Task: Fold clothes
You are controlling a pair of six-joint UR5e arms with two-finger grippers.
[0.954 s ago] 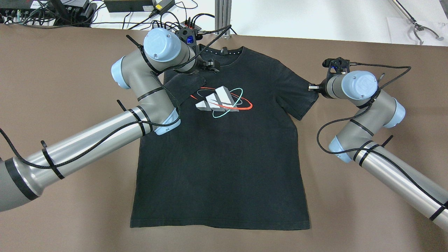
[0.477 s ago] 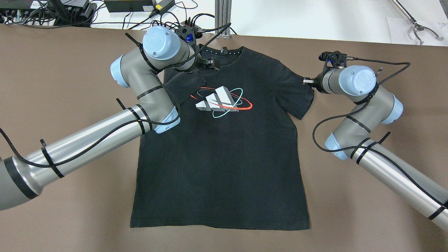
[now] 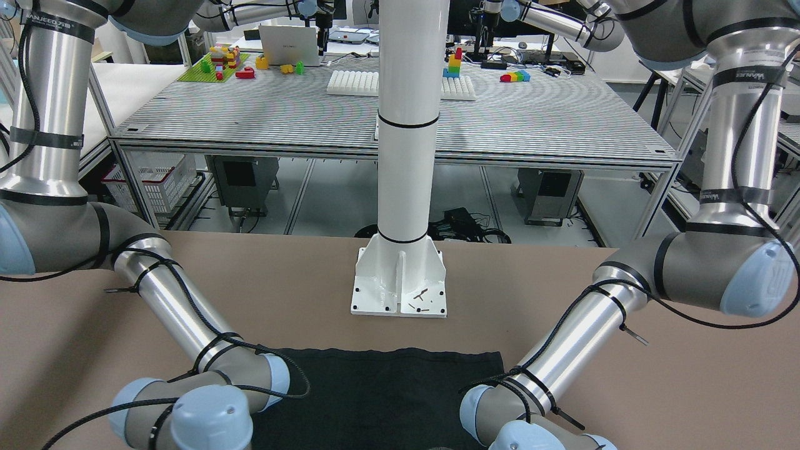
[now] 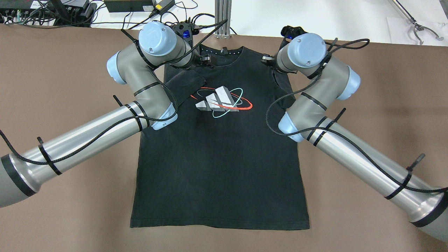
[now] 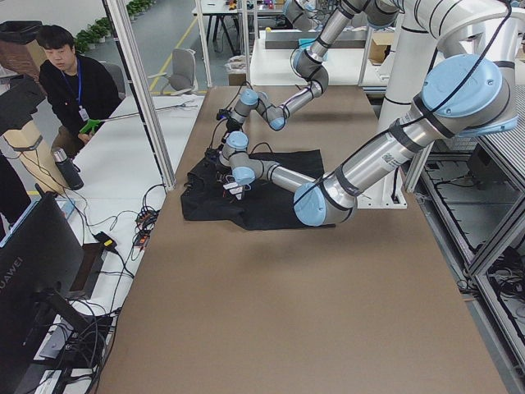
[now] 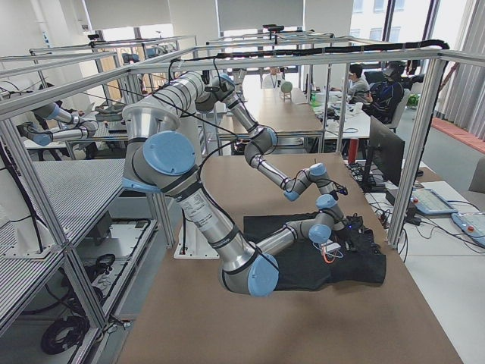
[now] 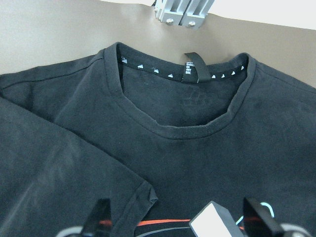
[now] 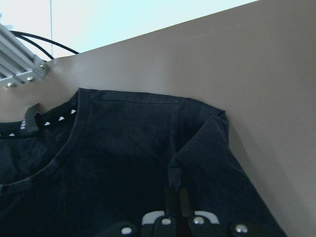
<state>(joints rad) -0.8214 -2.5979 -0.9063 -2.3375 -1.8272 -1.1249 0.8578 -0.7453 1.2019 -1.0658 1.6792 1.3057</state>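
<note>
**Shirt flat on the tabletop, one sleeve folded in, the other pinched**

A black shirt (image 4: 220,157) lies spread front-up in the middle of the brown tabletop (image 4: 70,70). Its collar (image 7: 182,131) points toward the top of the overhead view and its bottom hem toward the lower edge. A grey-white three-bar logo (image 4: 218,99), ringed in red and teal, sits on the chest. The folded sleeve (image 4: 183,85) on the left of the overhead view is turned inward and lies on the chest, just beside the logo.

The left fingers (image 7: 102,217) stand wide apart with nothing between them. They show at the bottom of the left wrist view, over the folded sleeve's hem and below the collar. Whether they touch the cloth cannot be told.

The right fingers (image 8: 171,197) are pressed together on a fold of the other sleeve (image 8: 207,143), which rises in a ridge above the shoulder seam in the right wrist view. In the overhead view this wrist sits over the shirt's upper right shoulder, and the arm hides much of that sleeve.

In the front-facing view only the hem end of the shirt shows, at bottom centre between the two arms' elbows, below a white post base (image 3: 400,281). In both side views the fingers are too small to judge.
</note>
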